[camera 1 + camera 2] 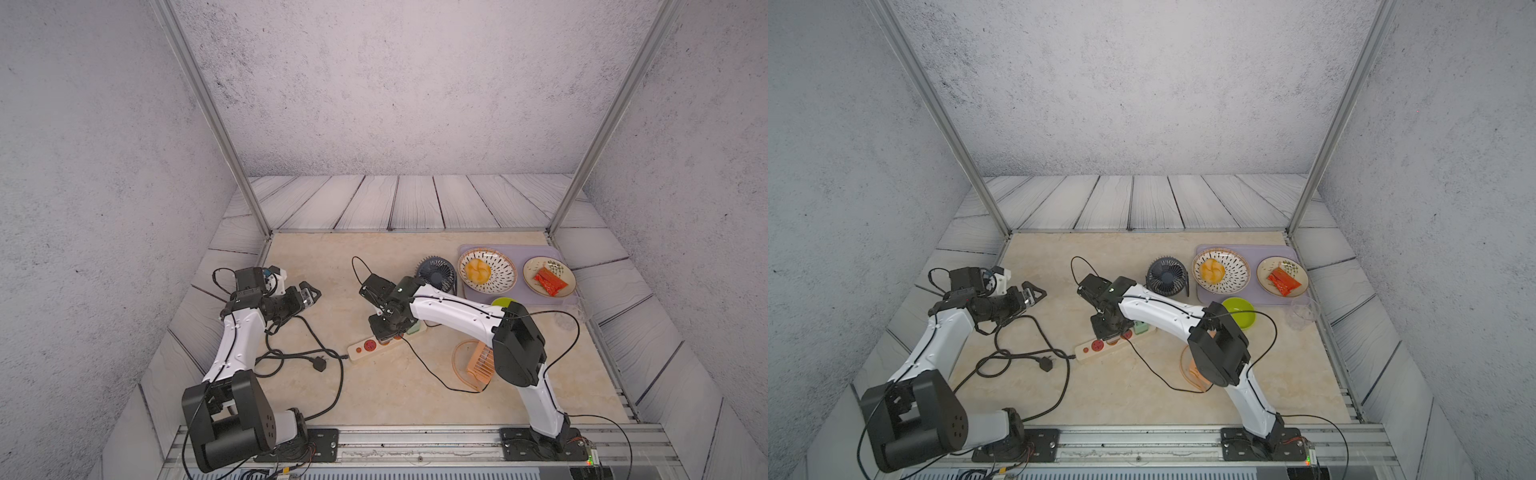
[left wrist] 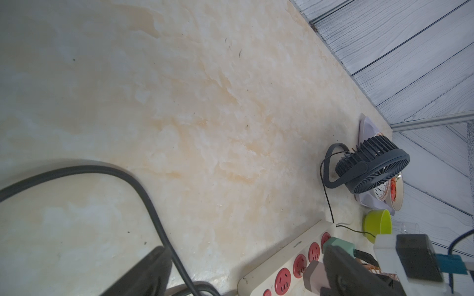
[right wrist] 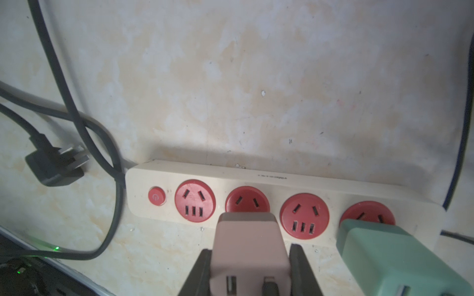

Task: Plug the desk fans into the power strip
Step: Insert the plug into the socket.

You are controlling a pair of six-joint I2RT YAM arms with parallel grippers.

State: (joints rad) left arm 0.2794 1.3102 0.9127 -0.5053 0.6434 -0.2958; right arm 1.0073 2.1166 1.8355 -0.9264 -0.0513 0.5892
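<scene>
Gripping pink adapter [image 3: 250,246], right claw [image 3: 251,267]; power strip [image 3: 282,179] socket half hidden.

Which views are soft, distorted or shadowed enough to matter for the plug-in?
Both top views: wide-angle stretch, the frame post splays outward; light flat, shadows faint. Left wrist: the near black cord is soft, the desk fan sharp. Right wrist: dim, a broad shadow runs along the power strip; the pink adapter in the foreground is slightly blurred.
</scene>
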